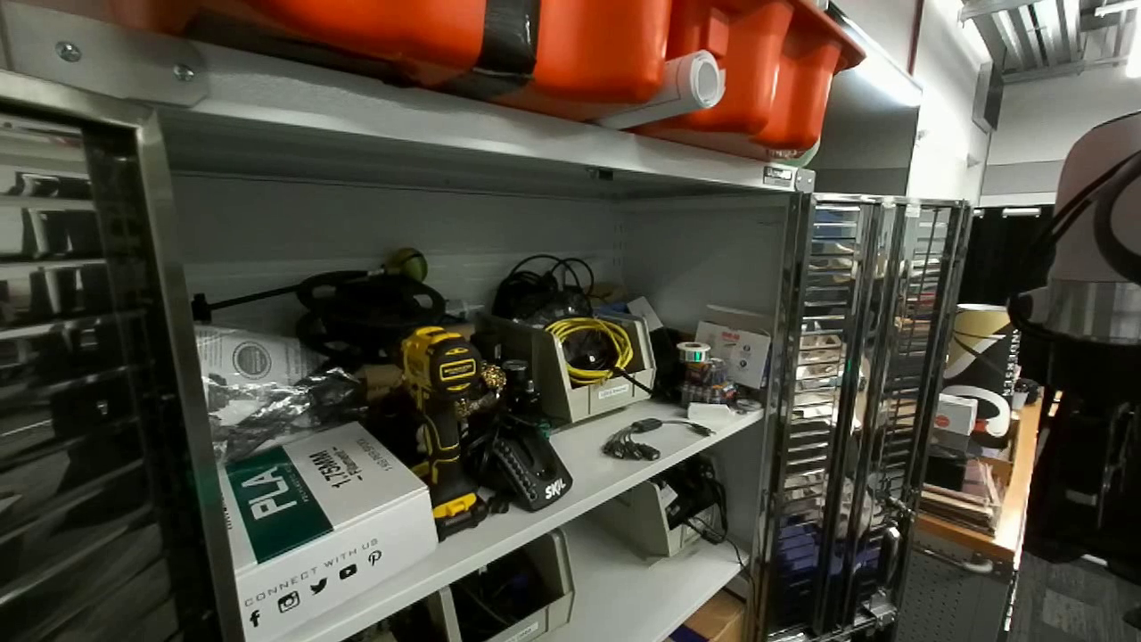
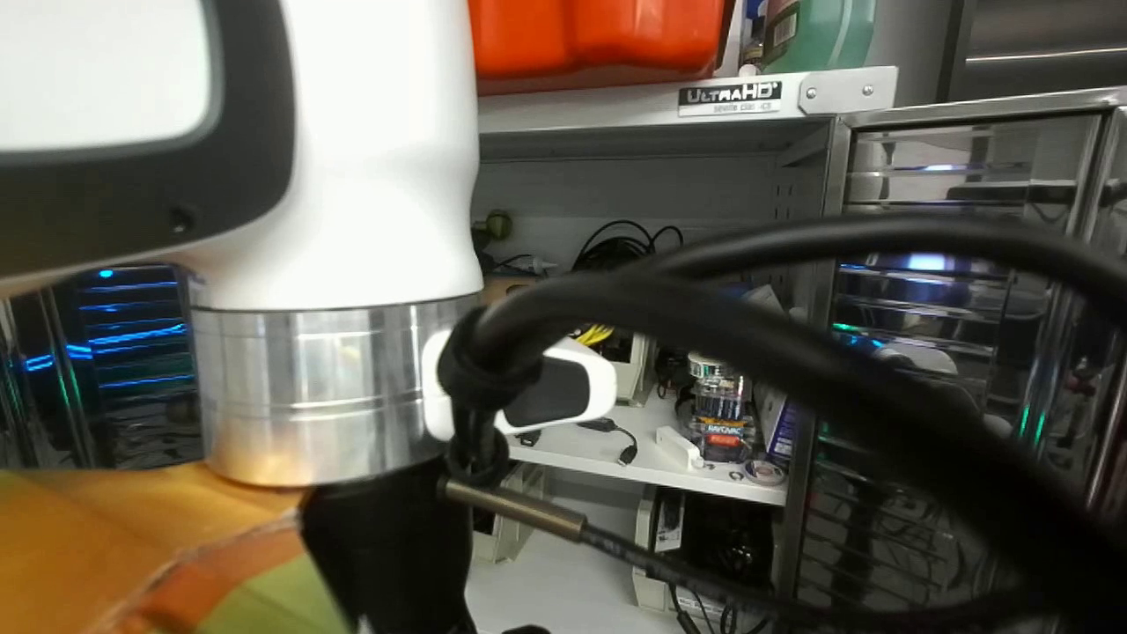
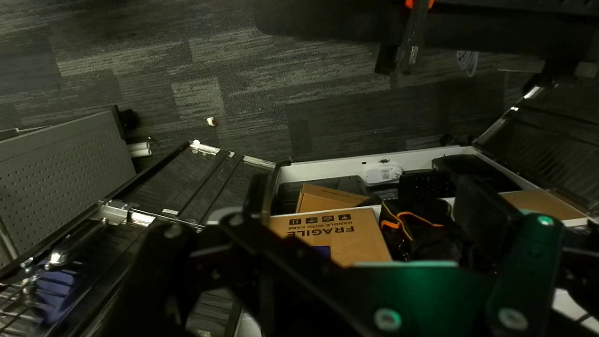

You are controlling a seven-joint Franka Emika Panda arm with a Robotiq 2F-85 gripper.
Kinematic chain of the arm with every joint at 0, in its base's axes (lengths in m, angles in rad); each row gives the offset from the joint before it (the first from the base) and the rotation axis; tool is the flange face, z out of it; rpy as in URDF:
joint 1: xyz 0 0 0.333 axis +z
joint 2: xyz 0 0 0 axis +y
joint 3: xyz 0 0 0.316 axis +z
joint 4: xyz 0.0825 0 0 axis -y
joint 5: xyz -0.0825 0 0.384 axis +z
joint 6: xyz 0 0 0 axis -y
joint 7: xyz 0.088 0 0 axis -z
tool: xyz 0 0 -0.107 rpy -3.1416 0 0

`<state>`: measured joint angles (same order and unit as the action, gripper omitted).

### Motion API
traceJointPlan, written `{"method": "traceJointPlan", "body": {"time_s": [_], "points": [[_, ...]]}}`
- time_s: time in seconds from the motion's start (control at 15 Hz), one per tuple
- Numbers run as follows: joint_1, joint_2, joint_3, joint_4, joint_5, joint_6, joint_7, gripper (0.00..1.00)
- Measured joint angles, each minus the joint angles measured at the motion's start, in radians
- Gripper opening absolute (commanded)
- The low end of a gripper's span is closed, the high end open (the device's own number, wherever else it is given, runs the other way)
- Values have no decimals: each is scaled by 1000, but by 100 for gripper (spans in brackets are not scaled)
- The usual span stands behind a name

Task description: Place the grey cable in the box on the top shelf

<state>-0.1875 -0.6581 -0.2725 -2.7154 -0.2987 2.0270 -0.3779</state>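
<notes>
The grey cable [image 1: 635,444], a dark grey bundle with several plug ends, lies on the top inside shelf [image 1: 595,461] near its front edge. Part of it also shows in an exterior view [image 2: 602,424], behind the arm. The box is a light grey bin [image 1: 570,392] with a label, left of and behind the cable, holding a coiled yellow cable [image 1: 590,348] and black cables. Its corner shows in an exterior view [image 2: 636,374]. My gripper [image 3: 372,201] has its fingers wide apart with nothing between them. It is outside the cabinet, pointing down; its fingertips are out of frame in only one exterior view.
A PLA box [image 1: 330,508], yellow drill [image 1: 441,392] and SKIL charger [image 1: 530,468] stand left on the shelf. A battery jar [image 2: 722,405] stands right. Open cabinet doors [image 1: 865,419] flank the opening. Black arm cables [image 2: 792,379] cross an exterior view. A FRAGILE carton [image 3: 346,241] lies below.
</notes>
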Motion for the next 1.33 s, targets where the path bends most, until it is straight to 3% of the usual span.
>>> {"method": "traceJointPlan", "body": {"time_s": [0.67, 1.33], "points": [[8, 47, 0, 27, 21, 21, 0, 100], [97, 462, 28, 333, 147, 98, 0, 100]]}}
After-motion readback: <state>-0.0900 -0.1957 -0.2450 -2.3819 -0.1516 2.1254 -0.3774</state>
